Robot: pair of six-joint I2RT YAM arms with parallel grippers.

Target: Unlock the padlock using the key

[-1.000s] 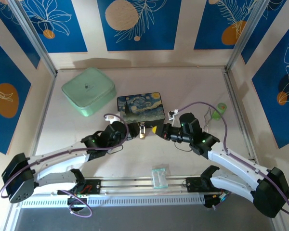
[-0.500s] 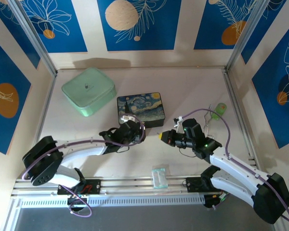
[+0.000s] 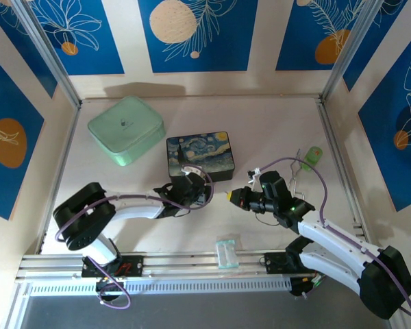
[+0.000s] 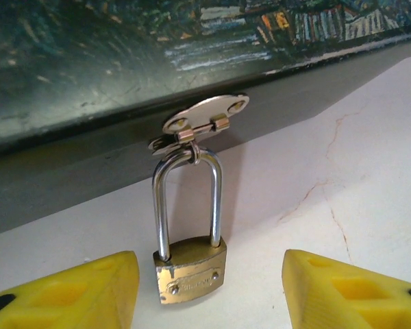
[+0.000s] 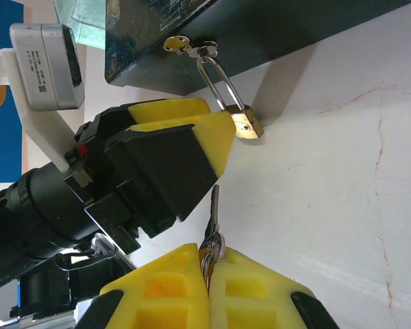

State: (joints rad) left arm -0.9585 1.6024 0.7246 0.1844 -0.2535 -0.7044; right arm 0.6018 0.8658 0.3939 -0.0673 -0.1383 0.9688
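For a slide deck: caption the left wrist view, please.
Open left gripper flanks the brass padlock hanging from the hasp of the painted tin.

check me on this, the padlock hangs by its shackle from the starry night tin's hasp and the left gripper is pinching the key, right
Wrong gripper: the right wrist view shows the right gripper pinching the key. The rest holds: the padlock hangs by its shackle from the hasp of the starry night tin.

Left pincer (image 4: 209, 291) jaws apart; right pincer (image 5: 207, 266) clamped tight.
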